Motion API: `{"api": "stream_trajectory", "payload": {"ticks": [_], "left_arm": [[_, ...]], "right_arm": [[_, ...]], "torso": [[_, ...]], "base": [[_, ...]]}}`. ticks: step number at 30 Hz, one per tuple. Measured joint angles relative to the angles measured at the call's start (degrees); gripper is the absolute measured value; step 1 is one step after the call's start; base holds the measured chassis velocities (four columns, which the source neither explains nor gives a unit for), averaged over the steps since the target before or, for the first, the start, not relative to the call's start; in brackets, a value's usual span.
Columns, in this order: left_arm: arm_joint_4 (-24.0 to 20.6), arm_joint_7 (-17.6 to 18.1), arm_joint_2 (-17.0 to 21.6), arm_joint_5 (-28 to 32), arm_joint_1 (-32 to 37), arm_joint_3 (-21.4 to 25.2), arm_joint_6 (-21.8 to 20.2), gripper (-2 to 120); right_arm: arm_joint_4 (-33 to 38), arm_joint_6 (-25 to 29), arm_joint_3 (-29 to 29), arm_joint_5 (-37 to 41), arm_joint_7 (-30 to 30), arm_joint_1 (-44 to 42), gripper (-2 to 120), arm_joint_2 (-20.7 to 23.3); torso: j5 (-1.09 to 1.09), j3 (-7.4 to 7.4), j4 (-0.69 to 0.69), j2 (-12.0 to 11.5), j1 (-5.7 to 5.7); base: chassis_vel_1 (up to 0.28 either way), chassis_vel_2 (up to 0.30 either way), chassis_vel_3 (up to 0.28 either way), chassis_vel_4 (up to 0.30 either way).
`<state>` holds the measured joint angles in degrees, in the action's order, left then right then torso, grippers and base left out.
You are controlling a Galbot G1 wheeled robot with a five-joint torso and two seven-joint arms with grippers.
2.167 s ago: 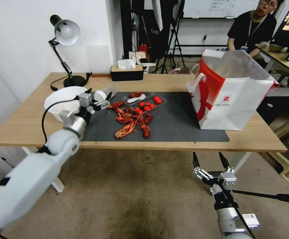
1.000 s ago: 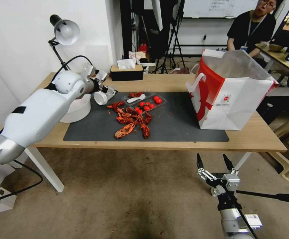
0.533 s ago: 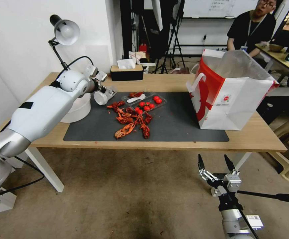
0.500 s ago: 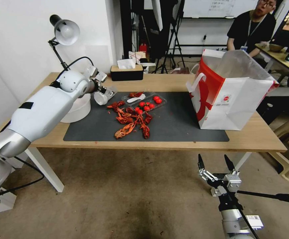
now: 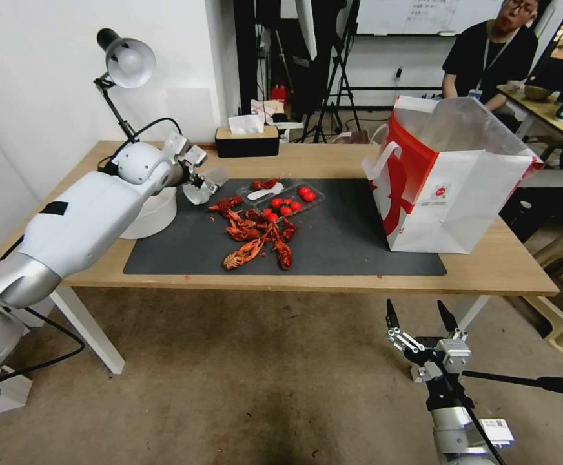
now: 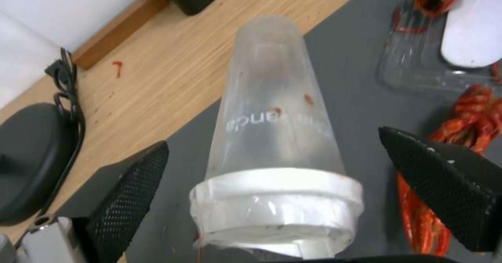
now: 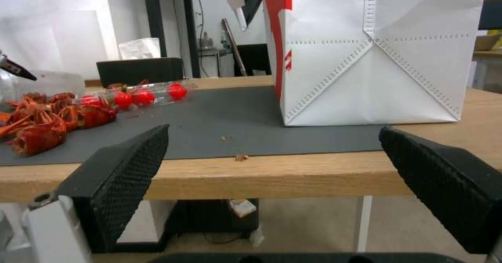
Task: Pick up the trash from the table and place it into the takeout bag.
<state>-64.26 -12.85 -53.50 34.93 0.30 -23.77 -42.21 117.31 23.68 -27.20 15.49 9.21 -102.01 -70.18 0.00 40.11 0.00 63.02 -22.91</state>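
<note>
The clear plastic cup [image 6: 277, 137] lies on its side on the dark mat [image 5: 339, 242], at the mat's upper left corner in the head view, its white-rimmed mouth [image 6: 277, 204] turned toward the wrist camera and its closed end pointing away. It sits between the two black fingers [image 6: 131, 184] of the left hand [image 5: 199, 184], which stand spread on either side with a gap to the cup, so the hand is open around it and not pinching it. Faint white lettering and a few reddish spots mark the cup's wall.

Just to the right in the head view a clear tray [image 5: 285, 197] holds red cherry tomatoes [image 5: 288, 205] and a white spoon [image 5: 265, 190], and a heap of red crayfish shells [image 5: 255, 236] spreads below it on the mat. A large white bowl [image 5: 149, 216] stands at the mat's left edge, partly behind the left arm.

The takeout bag [image 5: 449, 181] stands upright and open on the right part of the table [image 5: 501, 268], well apart from the cup.

The right hand [image 5: 417, 320] hangs low at the lower right of the head view, in front of the table's edge, fingers apart and holding nothing.
</note>
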Motion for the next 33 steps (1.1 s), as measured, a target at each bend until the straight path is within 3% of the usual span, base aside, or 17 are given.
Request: {"api": "stream_trajectory", "payload": {"ticks": [33], "left_arm": [[5.70, -3.90, -2.93, -4.28, -2.49, -3.53, 0.08, 100]], "right_arm": [[-1.04, -0.05, -0.51, 1.20, 0.10, 0.99, 100, 0.62]], "torso": [[0.00, 0.00, 0.00, 0.00, -0.01]], "base": [[0.000, 0.000, 0.000, 0.000]]}}
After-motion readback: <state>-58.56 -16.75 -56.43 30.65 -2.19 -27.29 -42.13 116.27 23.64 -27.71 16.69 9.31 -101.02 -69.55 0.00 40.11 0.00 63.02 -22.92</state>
